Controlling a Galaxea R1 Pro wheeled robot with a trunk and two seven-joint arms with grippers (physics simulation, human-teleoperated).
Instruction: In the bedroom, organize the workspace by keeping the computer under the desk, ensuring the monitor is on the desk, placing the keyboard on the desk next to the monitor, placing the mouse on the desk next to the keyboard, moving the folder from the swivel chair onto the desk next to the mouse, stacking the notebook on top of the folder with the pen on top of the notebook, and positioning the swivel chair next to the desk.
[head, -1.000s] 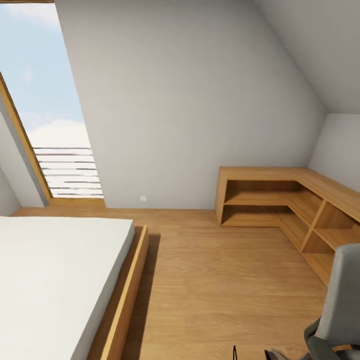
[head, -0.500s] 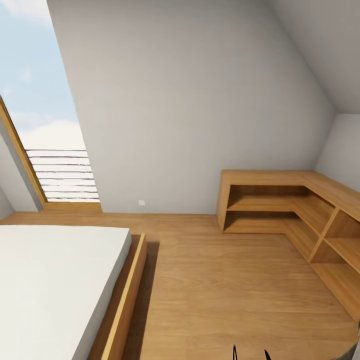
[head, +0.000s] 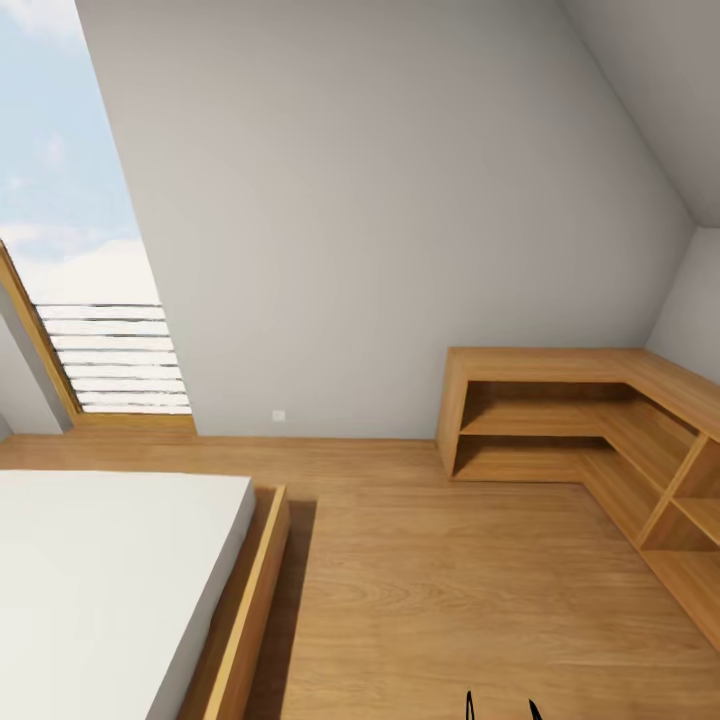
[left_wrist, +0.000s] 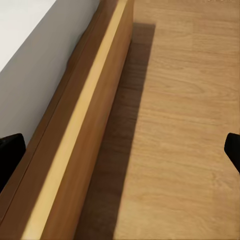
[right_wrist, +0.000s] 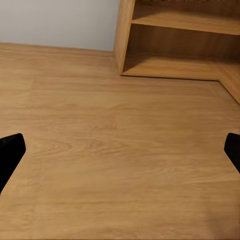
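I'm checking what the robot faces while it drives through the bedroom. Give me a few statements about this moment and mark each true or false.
1. A bed with a white top lies at the head view's left. True.
2. The wooden shelf unit holds books. False: its compartments that show are bare.
3. The left gripper is shut on a pen. False: its fingers stand wide apart with nothing between them.
4. The right gripper is open over the wooden floor. True.
5. The window reaches the floor beside the bed. True.
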